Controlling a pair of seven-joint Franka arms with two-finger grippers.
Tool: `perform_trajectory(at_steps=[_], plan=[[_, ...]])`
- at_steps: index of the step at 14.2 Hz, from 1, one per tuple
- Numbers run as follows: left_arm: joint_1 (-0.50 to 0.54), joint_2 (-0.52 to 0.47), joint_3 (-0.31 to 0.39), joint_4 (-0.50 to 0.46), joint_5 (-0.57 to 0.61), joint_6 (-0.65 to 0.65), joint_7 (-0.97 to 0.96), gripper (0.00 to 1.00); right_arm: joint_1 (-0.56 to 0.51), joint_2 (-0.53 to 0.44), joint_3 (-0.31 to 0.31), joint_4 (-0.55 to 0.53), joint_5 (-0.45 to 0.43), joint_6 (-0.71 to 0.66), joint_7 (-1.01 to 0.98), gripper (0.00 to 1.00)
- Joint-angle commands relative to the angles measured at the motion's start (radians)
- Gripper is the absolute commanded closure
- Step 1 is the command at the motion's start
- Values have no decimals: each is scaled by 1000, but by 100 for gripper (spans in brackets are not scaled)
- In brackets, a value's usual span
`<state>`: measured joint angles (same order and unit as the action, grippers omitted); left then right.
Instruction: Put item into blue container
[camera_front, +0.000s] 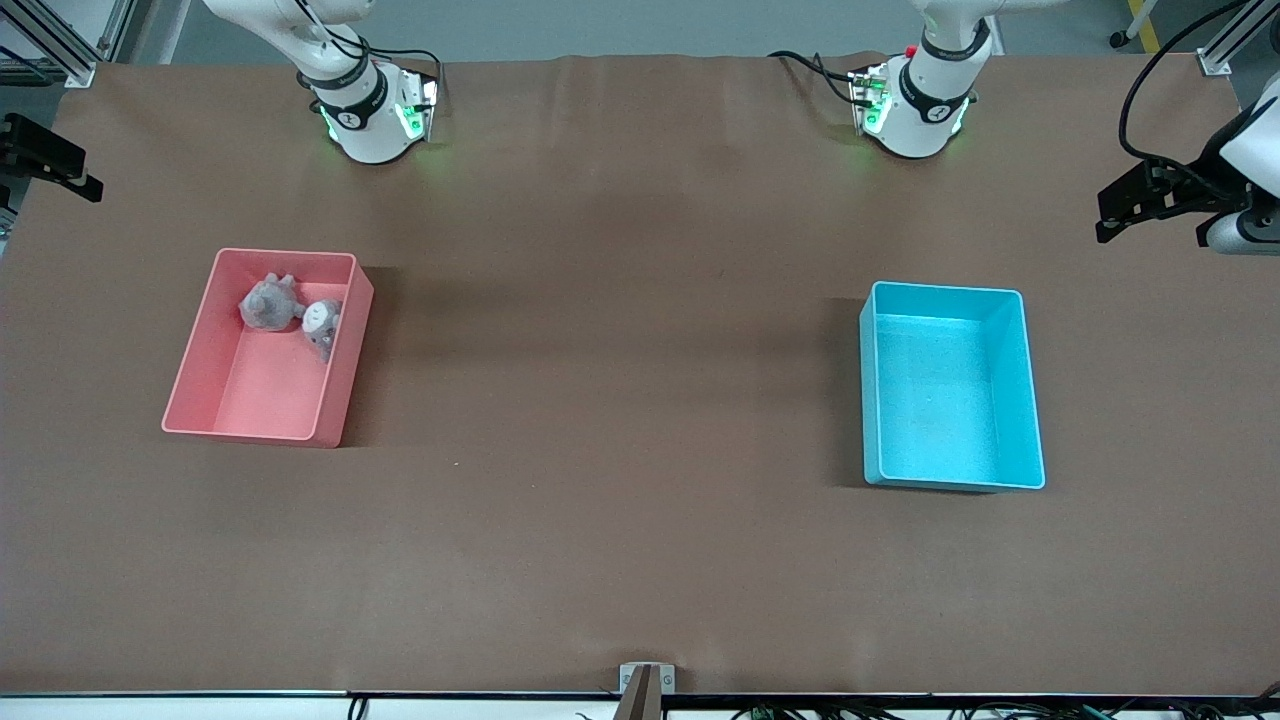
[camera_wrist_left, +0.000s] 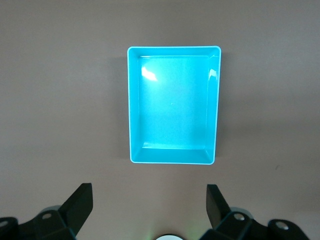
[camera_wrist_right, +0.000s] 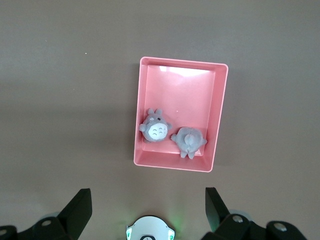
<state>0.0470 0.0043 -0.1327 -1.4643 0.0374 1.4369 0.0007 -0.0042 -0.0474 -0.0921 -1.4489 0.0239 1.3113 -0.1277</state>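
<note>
Two bins on the desk (camera_front: 620, 560), well apart: blue bin (camera_front: 1012, 300) toward the left arm's end, empty; pink bin (camera_front: 196, 340) toward the right arm's end, holding two grey plush toys (camera_front: 268, 302), touching, in the end of the bin farther from the front camera. Left end effector (camera_wrist_left: 149, 205) hangs high over the desk looking down at the blue bin, fingers apart, nothing held; it waits. Right end effector (camera_wrist_right: 148, 206) hangs high over the desk looking down at the pink bin, fingers also apart and empty. Step in hand, as I read it: right arm picks a toy. Suggest taking the face-up one (camera_wrist_right: 155, 126), since it sits against the long wall with some bare floor beside it; come straight down, straddle the body across its narrow axis, keep one finger off the wall and off the second toy (camera_wrist_right: 189, 140). Soft plush, so close fully before lifting. Bins are well apart, so expect either a long carry or a handover mid-desk. Hard to tell: front view cuts both arms off at the edges, though the fingers still show there. Second toy lies face-down; can't confirm it matches the first.
</note>
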Motion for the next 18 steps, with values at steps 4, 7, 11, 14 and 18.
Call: perform_trajectory(at_steps=[4,7,11,14,18], plan=[[10,3,11,33,-16,4,15,0,-2,-17,-3,-5,5,-7,-10,0],[8,19,12,36,-16,4,13,0,-7,-9,-11,-4,1,-4,-7,0],[5,25,12,32,-19,25,12,0,-52,101,-11,-8,14,5,-12,0],[7,23,13,32,-8,22,10,0,-95,227,-11,-2,2,51,-38,0],[16,26,15,27,2,17,10,0,-131,232,-11,-105,1,158,-64,0]])
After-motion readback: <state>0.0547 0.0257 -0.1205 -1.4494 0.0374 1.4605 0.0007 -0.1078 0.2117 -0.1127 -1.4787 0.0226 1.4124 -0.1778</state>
